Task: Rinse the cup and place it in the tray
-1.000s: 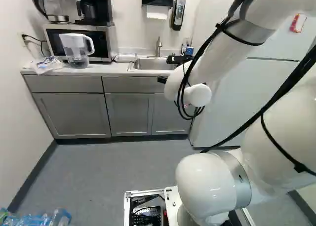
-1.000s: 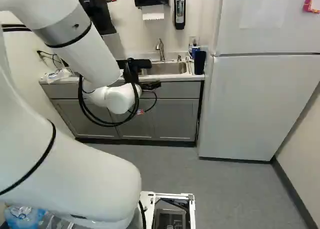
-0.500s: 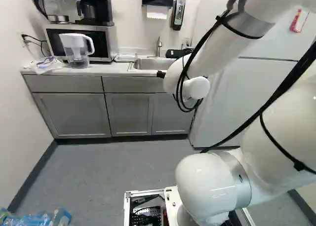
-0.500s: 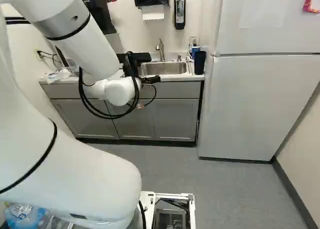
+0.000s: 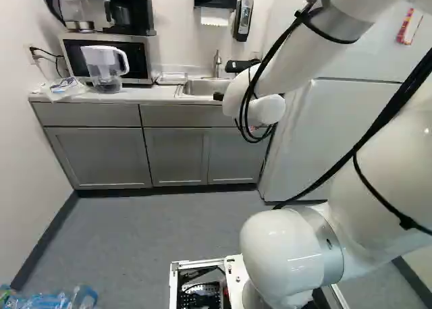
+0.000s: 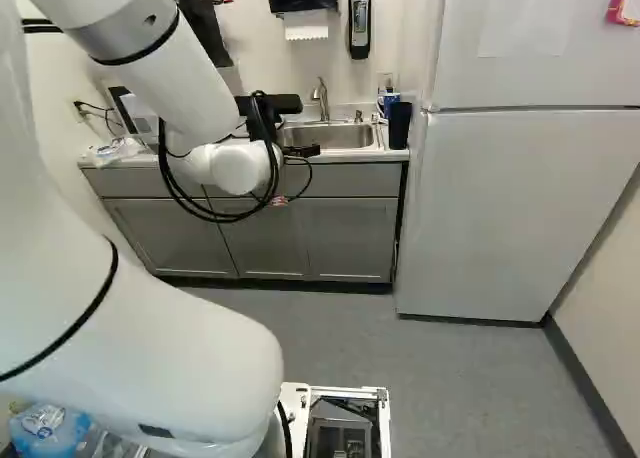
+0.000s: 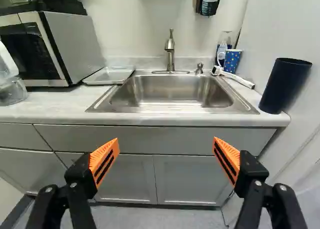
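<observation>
Apparently the pick-up comes first: the tray (image 7: 109, 76) sits beside the microwave (image 7: 75, 46), and the empty hand (image 7: 166, 140) stands wide before the sink (image 7: 170, 93). It should next grip the dark tumbler (image 7: 284, 86), likely the cup, upright at the end of the counter (image 7: 60, 106), for rinsing.

From my seat, the arm (image 5: 290, 63) shows up as smooth, glossy white tubes and fat rounded joints, with silver-grey collars (image 5: 322, 245) and thin black bands (image 6: 100, 296) strapped around it. Thick black cables (image 5: 385, 120) run along the outside and loop at the wrist, while down at its foot I see an open white frame (image 5: 233, 262) around dark innards. My jaws have black linkages dotted with silvery screw heads (image 7: 257, 182), ending in ribbed, wedge-shaped orange pads (image 7: 102, 153) with black slots.
</observation>
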Motion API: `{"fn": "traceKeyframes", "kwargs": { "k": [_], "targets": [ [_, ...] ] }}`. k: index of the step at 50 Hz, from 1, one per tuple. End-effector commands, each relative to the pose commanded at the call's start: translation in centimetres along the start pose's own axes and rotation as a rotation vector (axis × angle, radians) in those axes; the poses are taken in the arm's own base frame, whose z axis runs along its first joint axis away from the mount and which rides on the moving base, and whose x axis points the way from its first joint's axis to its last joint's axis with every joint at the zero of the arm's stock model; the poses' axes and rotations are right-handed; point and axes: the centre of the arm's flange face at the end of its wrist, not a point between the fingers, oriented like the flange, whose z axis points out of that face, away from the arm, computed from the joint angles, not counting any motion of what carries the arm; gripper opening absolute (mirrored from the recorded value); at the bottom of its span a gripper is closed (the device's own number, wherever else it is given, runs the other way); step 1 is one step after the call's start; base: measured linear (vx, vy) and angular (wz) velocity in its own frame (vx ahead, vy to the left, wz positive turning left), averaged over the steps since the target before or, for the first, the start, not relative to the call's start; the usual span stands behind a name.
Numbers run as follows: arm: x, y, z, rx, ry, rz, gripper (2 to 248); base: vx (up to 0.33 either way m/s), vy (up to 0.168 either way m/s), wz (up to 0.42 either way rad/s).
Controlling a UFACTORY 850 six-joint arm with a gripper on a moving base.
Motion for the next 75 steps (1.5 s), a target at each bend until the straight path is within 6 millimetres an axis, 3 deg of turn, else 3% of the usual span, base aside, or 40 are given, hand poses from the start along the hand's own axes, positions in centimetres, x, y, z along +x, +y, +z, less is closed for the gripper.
{"fn": "traceKeyframes", "kwargs": {
  "k": [75],
  "targets": [
    [7.2,-0.1,3.2,0.003,-0.081,-0.001,247,0.000,0.000,0.000]
  ]
}}
